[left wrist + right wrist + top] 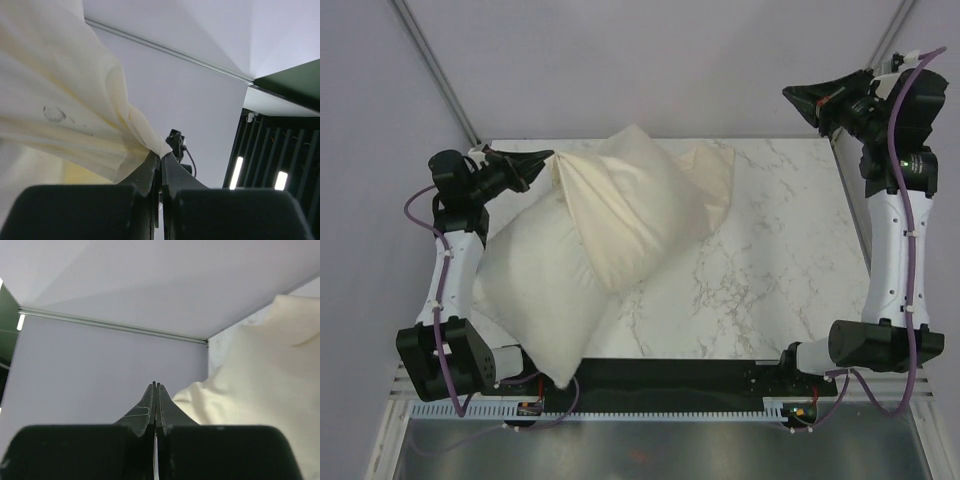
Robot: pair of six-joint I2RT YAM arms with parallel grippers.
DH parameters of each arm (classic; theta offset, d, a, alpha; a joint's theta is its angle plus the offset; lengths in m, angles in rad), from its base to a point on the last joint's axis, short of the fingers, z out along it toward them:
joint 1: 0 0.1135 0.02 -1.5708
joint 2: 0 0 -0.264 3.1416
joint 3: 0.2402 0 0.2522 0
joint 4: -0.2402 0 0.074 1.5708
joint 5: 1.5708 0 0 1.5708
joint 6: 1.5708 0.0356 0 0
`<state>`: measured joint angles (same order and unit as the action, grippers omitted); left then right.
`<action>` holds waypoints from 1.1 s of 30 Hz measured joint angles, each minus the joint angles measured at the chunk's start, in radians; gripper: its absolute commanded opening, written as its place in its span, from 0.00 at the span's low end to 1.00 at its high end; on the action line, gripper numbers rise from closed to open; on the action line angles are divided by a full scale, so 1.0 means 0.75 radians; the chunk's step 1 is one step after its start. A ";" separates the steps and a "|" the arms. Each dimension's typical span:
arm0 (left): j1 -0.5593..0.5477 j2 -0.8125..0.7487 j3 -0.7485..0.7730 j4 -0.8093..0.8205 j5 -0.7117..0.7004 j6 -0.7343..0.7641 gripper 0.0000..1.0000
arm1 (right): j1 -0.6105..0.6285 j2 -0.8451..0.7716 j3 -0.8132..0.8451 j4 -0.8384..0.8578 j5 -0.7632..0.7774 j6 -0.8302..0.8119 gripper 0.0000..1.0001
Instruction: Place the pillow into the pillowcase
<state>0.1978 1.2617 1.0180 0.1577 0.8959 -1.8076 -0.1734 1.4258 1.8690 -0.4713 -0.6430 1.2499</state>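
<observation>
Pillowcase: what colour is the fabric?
The pillowcase is plain cream, slightly yellowish; best seen in the top external view.

Left pincer (pixel 161 158) clamped tight on a bunched corner of the cream pillowcase (pixel 60 100), folds fanning out from the pinch, pale wall (pixel 195 95) behind it.

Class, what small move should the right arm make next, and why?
Probably open the right end effector and swing it toward the loose edge of the pillowcase: it is shut, empty and well clear, while the left end effector alone pinches a corner and much of the pillow lies outside.
</observation>
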 measured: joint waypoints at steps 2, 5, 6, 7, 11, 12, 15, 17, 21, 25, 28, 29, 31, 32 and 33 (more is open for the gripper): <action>-0.005 0.001 0.080 -0.082 -0.013 0.006 0.02 | 0.010 -0.009 -0.103 0.000 0.030 -0.063 0.00; -0.001 0.011 0.177 -0.113 -0.059 0.032 0.02 | 0.090 -0.014 -0.297 0.012 0.070 -0.264 0.15; 0.001 0.014 0.199 -0.112 -0.064 0.048 0.02 | 0.151 -0.026 -0.378 0.008 0.103 -0.338 0.46; 0.000 0.021 0.213 -0.106 -0.065 0.070 0.02 | 0.221 -0.043 -0.460 -0.002 0.135 -0.411 0.58; -0.001 0.070 0.214 -0.097 -0.059 0.199 0.02 | 0.569 -0.184 -0.828 0.032 0.268 -0.642 0.70; 0.000 0.081 0.202 -0.095 -0.058 0.225 0.03 | 0.649 -0.231 -0.916 0.064 0.296 -0.682 0.71; 0.006 0.113 0.142 -0.094 -0.044 0.316 0.03 | 0.849 -0.334 -1.098 0.136 0.405 -0.771 0.71; 0.005 0.143 0.122 -0.096 -0.028 0.372 0.03 | 0.993 -0.331 -1.145 0.213 0.522 -0.823 0.73; 0.006 0.182 0.101 -0.104 -0.007 0.475 0.03 | 1.338 -0.161 -1.142 0.379 0.784 -0.932 0.79; 0.005 0.183 0.118 -0.173 0.001 0.623 0.03 | 1.590 0.084 -1.099 0.503 1.021 -1.015 0.80; 0.006 0.183 0.179 -0.306 -0.007 0.767 0.03 | 1.709 0.259 -1.028 0.595 1.206 -1.077 0.80; 0.007 0.183 0.205 -0.347 -0.011 0.816 0.03 | 1.735 0.309 -0.996 0.622 1.263 -1.099 0.80; 0.010 0.179 0.261 -0.434 -0.035 0.920 0.03 | 1.771 0.399 -0.926 0.674 1.358 -1.142 0.80; 0.012 0.176 0.280 -0.464 -0.045 0.958 0.03 | 1.788 0.450 -0.876 0.700 1.400 -1.170 0.80; 0.014 0.170 0.295 -0.495 -0.057 1.003 0.03 | 1.805 0.496 -0.828 0.731 1.440 -1.196 0.80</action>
<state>0.2085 1.3895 1.2392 -0.2138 0.8532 -1.0557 1.1801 1.7977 1.2480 0.0769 0.4370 0.3531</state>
